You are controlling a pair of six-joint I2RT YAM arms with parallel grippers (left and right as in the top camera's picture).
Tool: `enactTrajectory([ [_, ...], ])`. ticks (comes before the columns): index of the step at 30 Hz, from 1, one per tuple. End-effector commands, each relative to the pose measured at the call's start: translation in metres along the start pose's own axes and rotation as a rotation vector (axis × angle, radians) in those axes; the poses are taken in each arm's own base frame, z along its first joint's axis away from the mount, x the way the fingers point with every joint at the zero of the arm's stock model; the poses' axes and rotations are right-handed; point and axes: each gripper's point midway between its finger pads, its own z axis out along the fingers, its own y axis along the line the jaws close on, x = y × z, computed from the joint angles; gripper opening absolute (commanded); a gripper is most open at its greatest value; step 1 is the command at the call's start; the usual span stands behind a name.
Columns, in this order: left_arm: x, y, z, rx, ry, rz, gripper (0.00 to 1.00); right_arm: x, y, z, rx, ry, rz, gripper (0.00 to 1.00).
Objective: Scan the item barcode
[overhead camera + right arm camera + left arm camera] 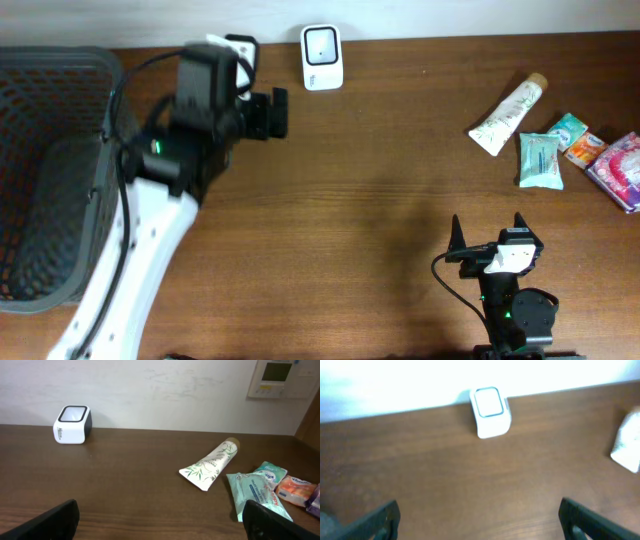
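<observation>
Scanner (pixel 322 57), white box with square window; left claw (pixel 479 506) and right claw (pixel 161 507) gape empty.

The table (pixel 380 180) is brown wood, smooth with a soft shine. The scanner (pixel 322 56) at 12 o'clock looks like smooth white plastic. The basket (pixel 40 170) at 9 o'clock is dull gray plastic mesh.

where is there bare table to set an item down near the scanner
Widest bare wood is the middle of the table, between the scanner, the tube and the right end effector. Crowded: the right edge, where tube, wipes pack and small packets cluster; the basket fills the left.
</observation>
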Motion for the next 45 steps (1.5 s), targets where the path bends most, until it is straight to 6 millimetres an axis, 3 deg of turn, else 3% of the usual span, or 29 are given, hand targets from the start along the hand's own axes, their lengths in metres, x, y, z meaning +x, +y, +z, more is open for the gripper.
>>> enactTrajectory([
  [1,0.042,-0.022,-0.021,0.134,-0.054,0.198,0.99,0.003,0.000,0.000,0.001,0.003,-0.007,0.99],
  [3,0.078,-0.025,-0.024,0.183,-0.077,0.288,0.99,0.003,0.000,0.000,0.001,0.003,-0.007,0.99],
  [5,0.136,-0.016,-0.026,0.176,-0.081,0.309,0.99,0.003,0.000,0.000,0.001,0.003,-0.007,0.99],
  [7,0.181,-0.010,-0.030,0.177,-0.060,0.308,0.99,0.003,0.000,0.000,0.001,0.003,-0.007,0.99],
  [9,0.206,-0.005,-0.034,0.170,-0.066,0.308,0.99,0.003,0.000,0.000,0.001,0.003,-0.007,0.99],
  [15,0.214,0.003,-0.030,0.137,-0.428,0.301,0.99,0.003,0.000,0.000,0.001,0.003,-0.007,0.99],
  [17,0.220,0.007,-0.035,0.121,-0.503,0.297,0.99,0.003,0.000,0.000,0.001,0.003,-0.007,0.99],
  [20,0.210,0.023,-0.048,0.059,-0.620,0.278,0.99,0.003,0.000,0.000,0.001,0.003,-0.007,0.99],
  [27,0.207,0.042,-0.050,-0.004,-0.626,0.227,0.99,0.003,0.000,0.000,0.001,0.003,-0.007,0.99],
  [30,0.218,0.060,-0.044,-0.035,-0.571,0.110,0.99,0.003,0.000,0.000,0.001,0.003,-0.007,0.99],
  [33,0.246,0.080,-0.041,-0.083,-0.477,-0.034,0.99,0.003,0.000,0.000,0.001,0.003,-0.007,0.99],
  [45,0.230,0.095,-0.061,-0.157,-0.586,-0.054,0.99,0.003,0.000,0.000,0.001,0.003,-0.007,0.99],
])
